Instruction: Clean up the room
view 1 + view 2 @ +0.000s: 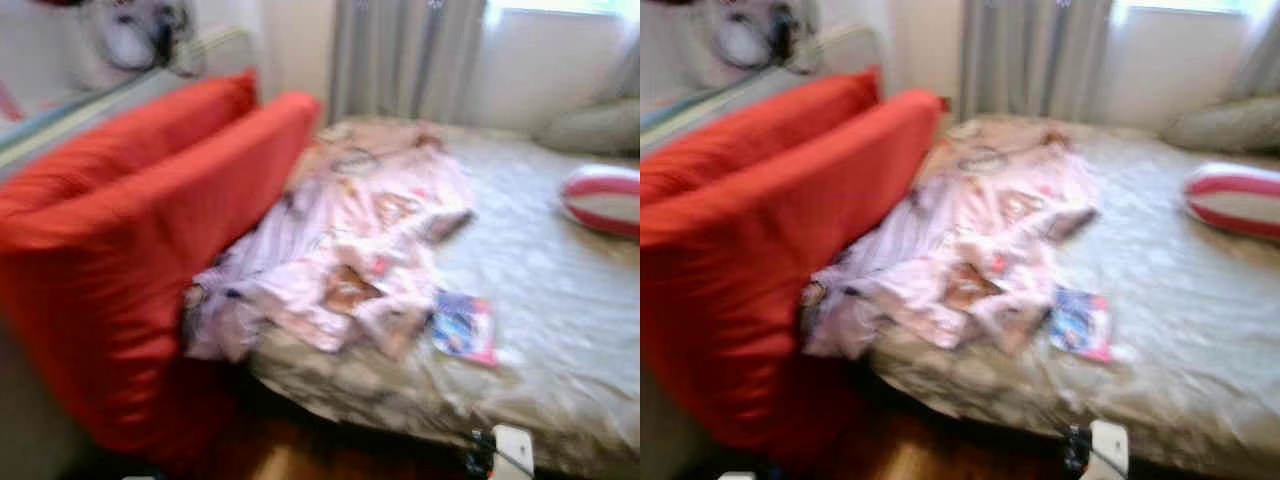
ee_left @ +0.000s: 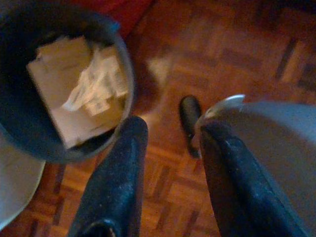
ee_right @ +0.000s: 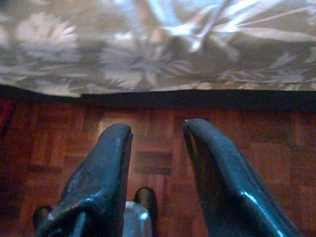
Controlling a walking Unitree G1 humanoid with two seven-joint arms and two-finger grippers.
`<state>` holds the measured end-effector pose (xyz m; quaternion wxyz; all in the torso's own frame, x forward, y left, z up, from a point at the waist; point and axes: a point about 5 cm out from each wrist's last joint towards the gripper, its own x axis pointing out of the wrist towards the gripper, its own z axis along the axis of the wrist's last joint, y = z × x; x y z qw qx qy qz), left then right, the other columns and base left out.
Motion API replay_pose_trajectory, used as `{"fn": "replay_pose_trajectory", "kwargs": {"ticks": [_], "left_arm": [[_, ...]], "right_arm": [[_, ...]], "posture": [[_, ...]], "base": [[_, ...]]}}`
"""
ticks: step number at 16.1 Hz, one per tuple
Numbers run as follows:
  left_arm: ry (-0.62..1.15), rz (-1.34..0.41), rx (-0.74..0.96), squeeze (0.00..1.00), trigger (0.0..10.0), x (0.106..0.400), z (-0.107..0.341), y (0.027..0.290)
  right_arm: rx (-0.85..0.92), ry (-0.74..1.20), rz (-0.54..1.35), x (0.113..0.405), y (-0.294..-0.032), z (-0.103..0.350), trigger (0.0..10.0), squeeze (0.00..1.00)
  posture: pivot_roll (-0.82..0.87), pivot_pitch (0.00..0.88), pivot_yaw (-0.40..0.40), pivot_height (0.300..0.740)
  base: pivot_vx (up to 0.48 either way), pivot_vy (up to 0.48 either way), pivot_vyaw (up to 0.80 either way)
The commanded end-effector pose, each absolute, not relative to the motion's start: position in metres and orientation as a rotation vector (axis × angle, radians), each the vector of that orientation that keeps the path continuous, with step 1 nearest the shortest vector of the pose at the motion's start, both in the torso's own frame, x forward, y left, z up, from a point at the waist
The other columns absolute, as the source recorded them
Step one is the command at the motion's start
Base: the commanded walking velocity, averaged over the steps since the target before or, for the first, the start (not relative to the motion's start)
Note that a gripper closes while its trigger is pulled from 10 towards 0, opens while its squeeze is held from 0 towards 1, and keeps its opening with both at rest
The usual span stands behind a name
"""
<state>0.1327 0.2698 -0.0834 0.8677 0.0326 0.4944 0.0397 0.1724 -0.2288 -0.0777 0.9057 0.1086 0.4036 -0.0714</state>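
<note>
Head view is blurring. I'm looking at a bed (image 1: 560, 330) taking up the center and right of the frame, with a crumpled pink garment (image 1: 350, 250) lying mid-frame on it and a small colorful packet (image 1: 463, 326) sitting just beside it, lower center. A red cushion (image 1: 130, 250) is leaning at the left; a red-and-white striped pillow (image 1: 603, 198) is lying at the right edge.

Left gripper (image 2: 170, 148) is hanging with fingers apart over parquet floor (image 2: 237, 54), near a dark bin (image 2: 123, 59) holding paper scraps (image 2: 79, 89), upper left of its wrist frame.

Right gripper (image 3: 158, 133) is hanging, fingers apart, over parquet beside the floral bedspread (image 3: 148, 44) edge.
</note>
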Motion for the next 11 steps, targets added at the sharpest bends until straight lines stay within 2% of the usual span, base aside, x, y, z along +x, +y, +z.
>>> {"fn": "replay_pose_trajectory", "kwargs": {"ticks": [1, 7, 11], "left_arm": [[1.060, 0.076, 0.082, 0.00, 10.0, 0.125, -0.085, 0.272], [1.092, 0.112, 0.064, 0.00, 10.0, 0.110, -0.088, 0.277], [1.114, 0.091, 0.087, 0.00, 10.0, 0.104, -0.089, 0.279]], "right_arm": [[0.234, 0.833, -0.141, 0.171, -0.227, -0.079, 10.0, 0.00], [0.240, 0.833, -0.132, 0.156, -0.228, -0.083, 10.0, 0.00], [0.252, 0.831, -0.155, 0.147, -0.229, -0.086, 10.0, 0.00]], "posture": [[0.02, 0.000, -0.009, 0.740], [0.06, 0.000, -0.027, 0.740], [0.01, 0.000, -0.002, 0.740]], "base": [[0.000, -0.255, 0.00], [0.000, -0.253, 0.00], [0.000, -0.189, 0.00]]}}
